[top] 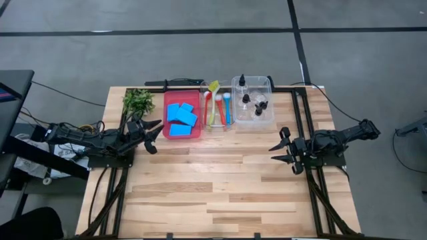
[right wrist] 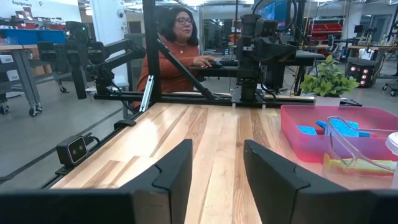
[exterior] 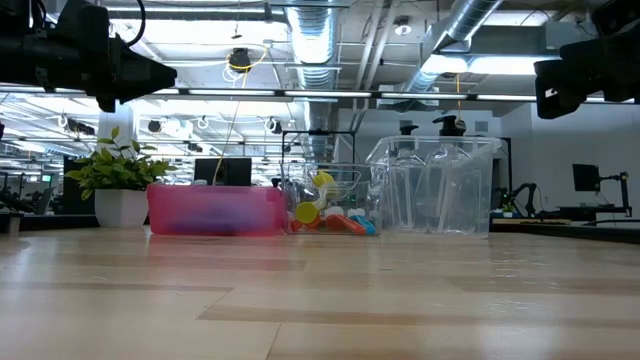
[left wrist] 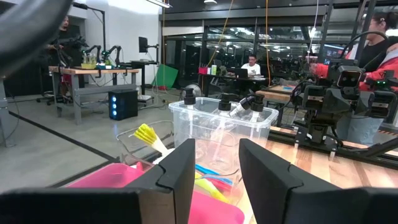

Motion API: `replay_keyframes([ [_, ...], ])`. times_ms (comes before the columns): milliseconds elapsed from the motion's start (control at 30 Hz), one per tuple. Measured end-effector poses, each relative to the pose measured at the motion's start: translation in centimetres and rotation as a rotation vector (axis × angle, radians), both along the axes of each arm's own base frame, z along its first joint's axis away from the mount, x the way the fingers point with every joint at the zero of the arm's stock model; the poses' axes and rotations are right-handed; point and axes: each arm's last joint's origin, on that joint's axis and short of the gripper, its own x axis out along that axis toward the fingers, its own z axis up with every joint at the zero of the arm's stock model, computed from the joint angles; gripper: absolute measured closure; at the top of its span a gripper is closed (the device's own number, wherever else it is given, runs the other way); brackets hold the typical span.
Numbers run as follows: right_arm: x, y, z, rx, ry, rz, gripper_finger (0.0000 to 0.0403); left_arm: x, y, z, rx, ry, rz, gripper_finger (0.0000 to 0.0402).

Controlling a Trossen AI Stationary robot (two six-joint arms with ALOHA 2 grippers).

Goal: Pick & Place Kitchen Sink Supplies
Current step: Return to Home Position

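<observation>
Several blue sponges (top: pixel 181 118) lie in a red tray (top: pixel 196 100) at the table's far side. Red, blue and yellow-green brushes (top: pixel 219 107) lie in a narrow clear tray beside it. Small clear bottles with black caps (top: pixel 253 103) stand and lie in a clear bin (top: pixel 269 83) to the right. My left gripper (top: pixel 155 137) is open and empty, raised just near of the red tray's left corner. My right gripper (top: pixel 283 150) is open and empty, raised over the table's right part, near of the clear bin.
A leafy green plant in a white pot (top: pixel 137 101) stands left of the red tray, close to my left gripper. The table's bare wood (top: pixel 220 180) stretches from the trays to the near edge. A person (right wrist: pixel 177 53) sits beyond the table's left side.
</observation>
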Motion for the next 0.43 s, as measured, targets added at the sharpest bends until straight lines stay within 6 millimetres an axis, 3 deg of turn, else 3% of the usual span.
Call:
replay_keyframes([
  [433,0.00,0.00,0.00,0.000,0.000,0.000,0.0263,0.00,0.00,0.00,0.000,0.000,0.000,0.0275],
])
